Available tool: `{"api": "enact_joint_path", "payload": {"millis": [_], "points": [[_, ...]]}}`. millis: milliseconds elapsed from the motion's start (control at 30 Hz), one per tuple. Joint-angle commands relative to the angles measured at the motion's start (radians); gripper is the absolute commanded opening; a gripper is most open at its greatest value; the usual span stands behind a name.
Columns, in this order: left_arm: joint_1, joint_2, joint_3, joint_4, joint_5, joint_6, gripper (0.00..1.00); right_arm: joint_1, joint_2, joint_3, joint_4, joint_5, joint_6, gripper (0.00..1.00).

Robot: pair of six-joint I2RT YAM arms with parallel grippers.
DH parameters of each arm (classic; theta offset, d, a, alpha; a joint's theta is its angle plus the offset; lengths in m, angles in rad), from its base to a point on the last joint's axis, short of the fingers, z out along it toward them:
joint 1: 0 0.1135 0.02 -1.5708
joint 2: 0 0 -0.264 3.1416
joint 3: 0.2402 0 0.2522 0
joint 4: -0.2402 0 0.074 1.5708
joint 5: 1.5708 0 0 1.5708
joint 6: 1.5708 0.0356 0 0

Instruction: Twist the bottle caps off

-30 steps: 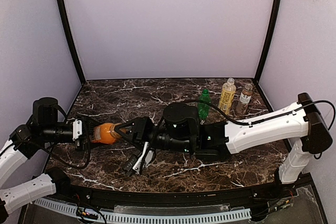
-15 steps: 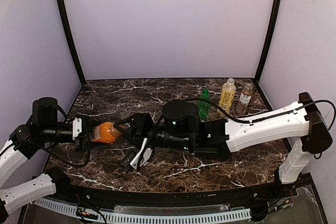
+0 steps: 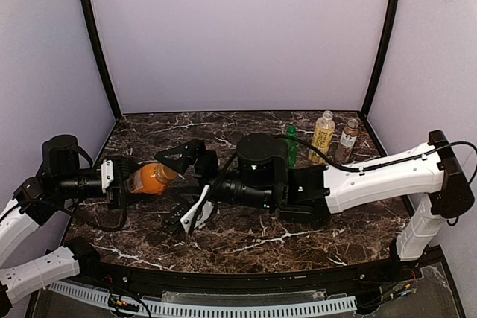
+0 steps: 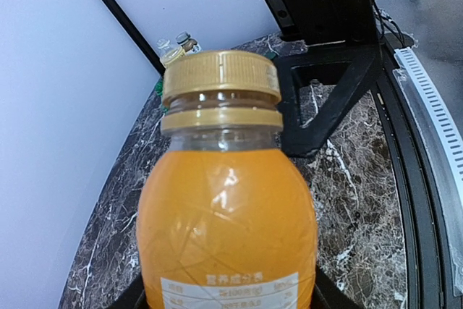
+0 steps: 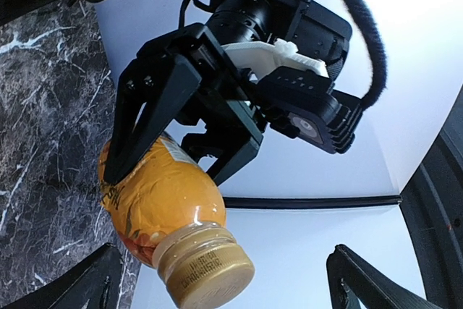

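Orange bottle (image 3: 149, 179) gripped sideways in left gripper (image 3: 133, 182) jaws at worktop (image 3: 246, 247) 9 o'clock, gold cap (image 3: 173, 173) on. Right gripper (image 3: 167, 191) jaws wide apart, straddling cap, holding nothing. Green bottle (image 3: 291, 133), yellow bottle (image 3: 323, 133), clear bottle (image 3: 347, 139) upright at 1 o'clock.

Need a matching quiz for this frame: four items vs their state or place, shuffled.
1 orange bottle
2 right gripper
3 yellow bottle
4 gold cap

A open, fingers either side of the cap
B upright beside the clear bottle
C on the orange bottle's neck
D held sideways by the left gripper

Pairs: 1-D, 2-A, 3-B, 4-C
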Motion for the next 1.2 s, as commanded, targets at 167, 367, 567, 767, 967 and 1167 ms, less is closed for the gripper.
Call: {"api": "enact_joint_path", "payload": {"millis": [167, 367, 567, 767, 967, 1167], "points": [[-0.001, -0.004, -0.024, 0.142, -0.039, -0.088, 0.10, -0.003, -0.126, 0.058, -0.100, -0.053, 0.510, 0.98], [-0.001, -0.008, -0.051, 0.238, -0.139, -0.081, 0.07, -0.120, -0.141, 0.221, -0.301, -0.410, 1.248, 0.99], [-0.001, -0.006, -0.074, 0.309, -0.205, -0.048, 0.07, -0.190, -0.085, 0.275, -0.267, -0.193, 1.841, 0.87], [-0.001, -0.011, -0.081, 0.309, -0.224, -0.032, 0.07, -0.160, 0.049, 0.454, -0.519, -0.085, 1.978, 0.86], [0.000, -0.011, -0.084, 0.304, -0.230, -0.022, 0.07, -0.135, 0.116, 0.554, -0.647, 0.023, 2.025, 0.81], [-0.001, -0.010, -0.087, 0.304, -0.225, -0.017, 0.07, -0.135, 0.150, 0.587, -0.694, 0.012, 2.039, 0.81]]}}
